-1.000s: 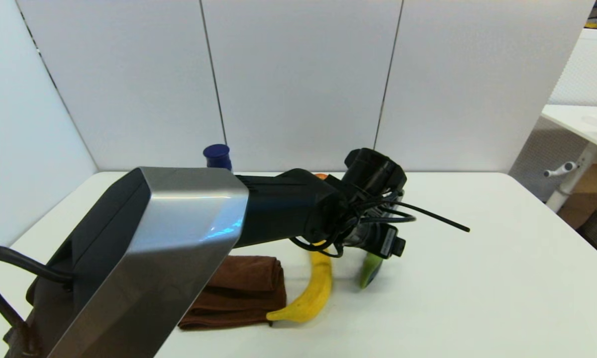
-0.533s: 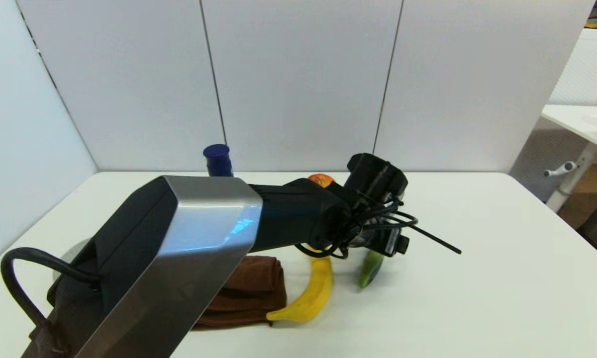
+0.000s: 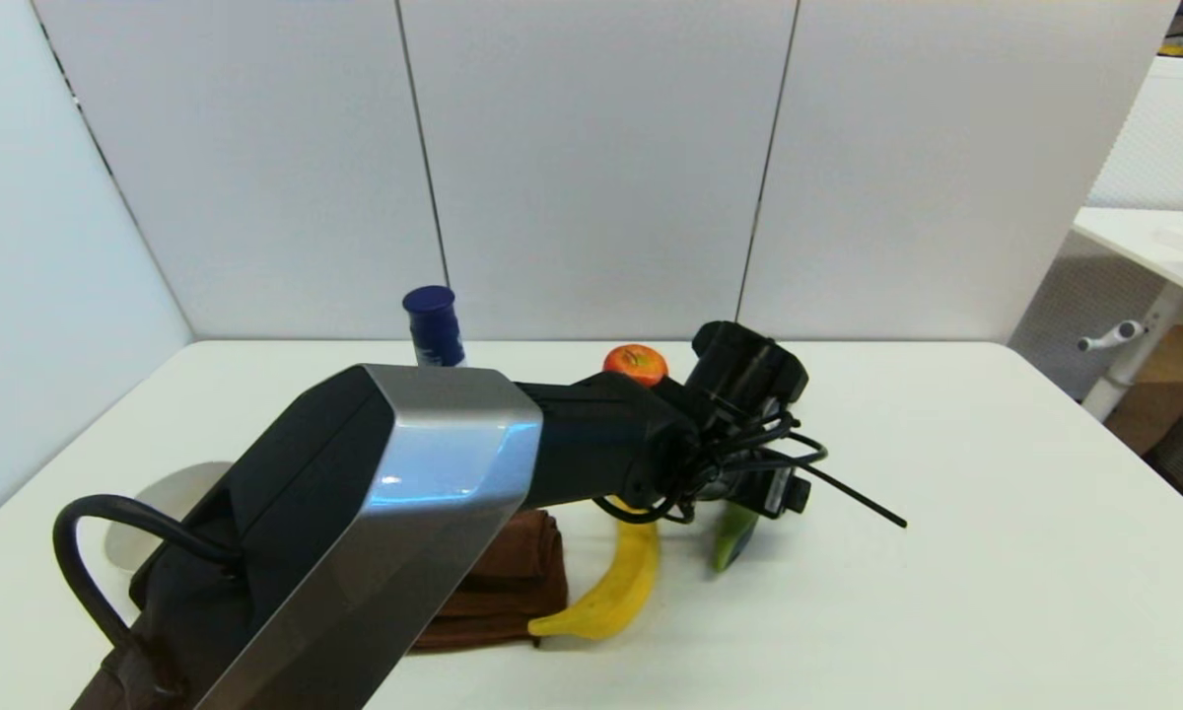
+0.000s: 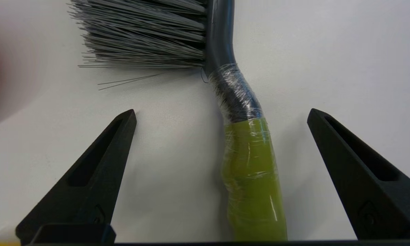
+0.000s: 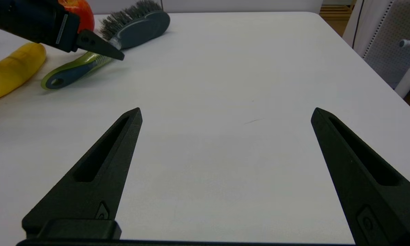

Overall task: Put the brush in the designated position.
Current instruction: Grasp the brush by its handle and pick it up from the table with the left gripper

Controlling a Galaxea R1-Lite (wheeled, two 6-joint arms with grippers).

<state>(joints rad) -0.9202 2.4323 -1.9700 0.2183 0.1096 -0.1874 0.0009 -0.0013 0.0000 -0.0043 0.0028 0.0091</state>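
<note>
White table (image 3: 946, 552) before pale wall panels — the left gripper (image 4: 222, 114) hangs spread over the brush (image 4: 239, 112).

The brush lies flat just right of the banana (image 3: 616, 582), its lime-green handle between the two wide-apart fingers, neither touching it. An apple (image 3: 636, 363) sits beyond the banana, a brown cloth (image 3: 513, 592) at its left, a blue bottle (image 3: 434, 325) further back — its base hidden, probably on the table. The right gripper (image 5: 225, 112), also spread, hovers well right of the banana.

Bright, even light; soft shadows on the table (image 3: 946, 552); glare on the silver arm (image 3: 434, 473).
</note>
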